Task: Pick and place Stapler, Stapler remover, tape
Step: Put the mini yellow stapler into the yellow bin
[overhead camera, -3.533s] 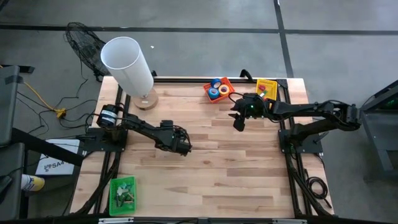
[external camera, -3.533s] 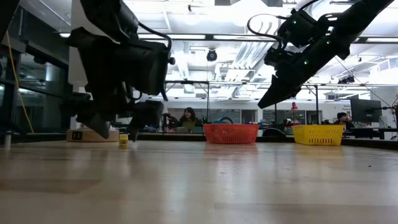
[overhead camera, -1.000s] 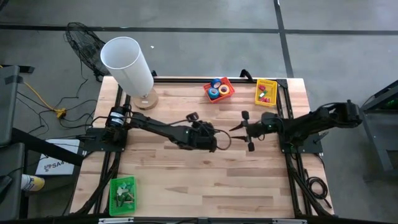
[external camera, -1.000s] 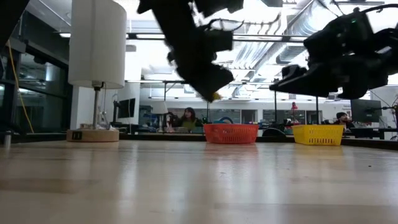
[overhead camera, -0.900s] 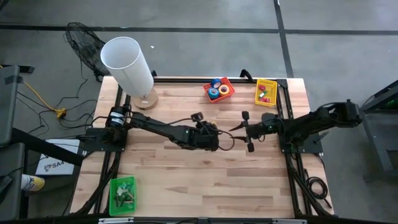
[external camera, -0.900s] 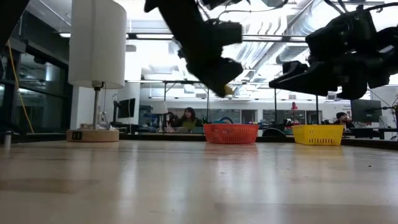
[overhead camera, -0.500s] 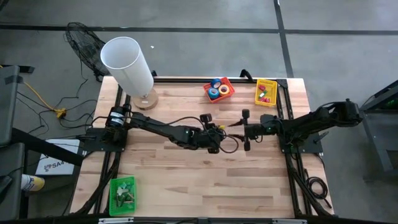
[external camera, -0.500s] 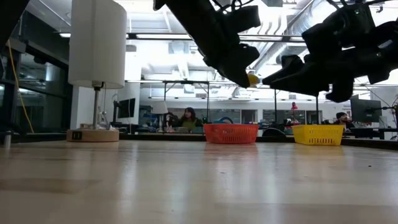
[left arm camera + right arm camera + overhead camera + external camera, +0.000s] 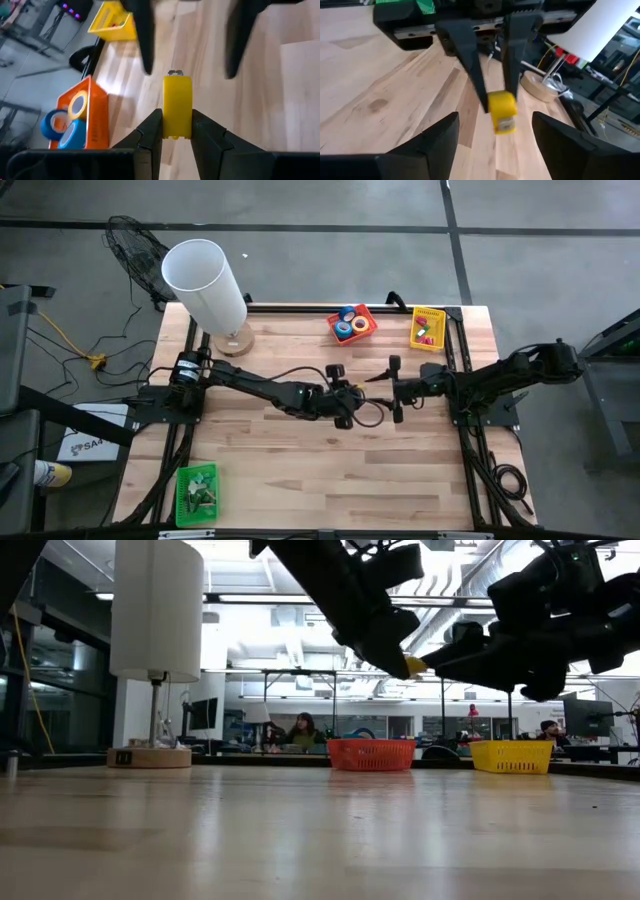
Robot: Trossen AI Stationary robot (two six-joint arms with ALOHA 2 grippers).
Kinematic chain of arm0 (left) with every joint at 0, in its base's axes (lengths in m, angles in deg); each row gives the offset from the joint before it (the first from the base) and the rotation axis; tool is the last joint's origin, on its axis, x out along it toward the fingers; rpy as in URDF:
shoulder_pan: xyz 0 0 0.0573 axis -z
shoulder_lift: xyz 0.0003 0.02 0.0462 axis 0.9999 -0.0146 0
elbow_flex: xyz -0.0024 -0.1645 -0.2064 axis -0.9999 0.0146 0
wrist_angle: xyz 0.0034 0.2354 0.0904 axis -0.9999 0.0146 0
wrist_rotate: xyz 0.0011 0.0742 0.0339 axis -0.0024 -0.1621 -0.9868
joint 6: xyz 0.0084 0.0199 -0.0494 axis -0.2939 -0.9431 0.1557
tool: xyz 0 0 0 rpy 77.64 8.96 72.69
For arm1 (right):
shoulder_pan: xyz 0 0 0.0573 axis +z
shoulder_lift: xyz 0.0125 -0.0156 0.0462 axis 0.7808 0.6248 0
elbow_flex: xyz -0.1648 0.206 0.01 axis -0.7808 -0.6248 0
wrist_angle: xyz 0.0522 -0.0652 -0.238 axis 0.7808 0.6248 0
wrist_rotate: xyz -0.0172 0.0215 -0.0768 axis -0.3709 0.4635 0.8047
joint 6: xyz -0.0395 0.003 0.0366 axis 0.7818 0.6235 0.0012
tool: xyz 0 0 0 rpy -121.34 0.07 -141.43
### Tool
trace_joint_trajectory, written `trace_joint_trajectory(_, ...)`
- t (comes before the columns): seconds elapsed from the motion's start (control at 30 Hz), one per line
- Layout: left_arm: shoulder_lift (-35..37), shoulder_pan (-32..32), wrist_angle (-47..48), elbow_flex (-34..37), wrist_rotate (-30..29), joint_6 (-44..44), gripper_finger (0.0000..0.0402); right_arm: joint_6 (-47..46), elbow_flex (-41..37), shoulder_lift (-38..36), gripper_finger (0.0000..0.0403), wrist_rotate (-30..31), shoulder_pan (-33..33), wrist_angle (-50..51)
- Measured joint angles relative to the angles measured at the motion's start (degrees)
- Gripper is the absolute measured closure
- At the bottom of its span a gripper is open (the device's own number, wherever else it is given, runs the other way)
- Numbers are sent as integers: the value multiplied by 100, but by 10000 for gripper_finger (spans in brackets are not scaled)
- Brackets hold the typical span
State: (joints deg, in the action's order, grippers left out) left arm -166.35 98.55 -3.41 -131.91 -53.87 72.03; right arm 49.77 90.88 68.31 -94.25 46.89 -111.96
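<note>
A small yellow stapler (image 9: 177,106) hangs above the middle of the table with my left gripper (image 9: 350,394) shut on it. Its metal-tipped free end (image 9: 503,125) sticks out toward my right gripper (image 9: 378,390). That gripper faces it from the table's right and is open. In the right wrist view its two fingers (image 9: 427,147) stand on either side of the stapler's free end with a gap on each side. The tape rolls (image 9: 347,326), blue and yellow, lie in an orange bin (image 9: 366,314) at the far edge. A stapler remover does not show. My left gripper pinches the stapler's two long sides at its rear end (image 9: 176,131) between its two fingers (image 9: 150,137). The fingers lie along the stapler and come from the table's left, slanting down. Most of the stapler juts out past the fingertips, lifted clear of the table (image 9: 413,666).
A yellow bin (image 9: 427,327) stands at the far right corner next to the orange bin. A green bin (image 9: 197,492) sits at the near left corner. A lamp with a tall white shade (image 9: 205,280) stands at the far left. Bare wood lies between them.
My left gripper has carried the stapler toward the table's right edge, clear of the table. The stapler's free end now lies between the fingers of my right gripper, which has moved and turned to meet it.
</note>
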Motion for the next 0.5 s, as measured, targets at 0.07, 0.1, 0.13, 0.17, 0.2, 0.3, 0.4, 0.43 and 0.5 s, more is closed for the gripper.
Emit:
trace_joint_trajectory(0.07, 2, 0, -80, 0, 112, -128, 323, 12, 0, 1, 163, -48, 0, -91)
trace_joint_trajectory(0.1, 2, 0, -114, 0, 128, -190, 323, 5, 1, 1, 167, -97, 0, -120)
trace_joint_trajectory(0.13, 2, 0, -141, 0, 140, -233, 323, -4, 2, 2, 171, -163, 0, -143)
trace_joint_trajectory(0.17, 2, 0, -161, 0, 154, -276, 323, -6, 2, 1, 175, -221, 0, -150)
trace_joint_trajectory(0.2, 2, 0, -194, 0, 187, -328, 323, -6, 2, 2, 178, -252, 0, -148)
trace_joint_trajectory(0.3, 2, 0, -383, 0, 284, -499, 323, -13, 2, 2, 190, -281, 0, -148)
trace_joint_trajectory(0.4, 4, 0, -545, 0, 329, -647, 323, -15, 2, 2, 201, -286, 0, -157)
trace_joint_trajectory(0.43, 4, 0, -600, 0, 377, -696, 323, -19, 2, 1, 204, -289, 0, -173)
trace_joint_trajectory(0.5, 6, 0, -664, 0, 420, -780, 323, -21, 2, 2, 212, -289, 0, -221)
